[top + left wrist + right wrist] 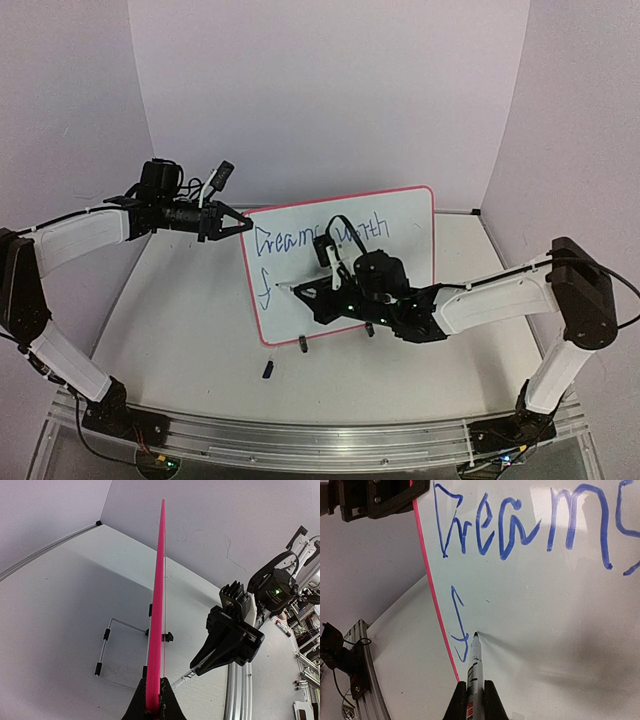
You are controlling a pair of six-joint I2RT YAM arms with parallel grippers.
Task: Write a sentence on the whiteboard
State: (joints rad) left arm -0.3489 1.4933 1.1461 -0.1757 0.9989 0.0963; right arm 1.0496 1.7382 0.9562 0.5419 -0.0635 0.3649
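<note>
Gripping the marker [474, 662], our right tool [315, 292] rests its tip against the upright whiteboard [405, 255] on the counter [180, 330]; blank board lies to its right. Our left tool [230, 224] clamps the top-left corner.

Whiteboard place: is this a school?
Probably a robot lab booth, not a school: left arm and right arm bolted to a metal rail, plain white walls around the table, one whiteboard.
</note>
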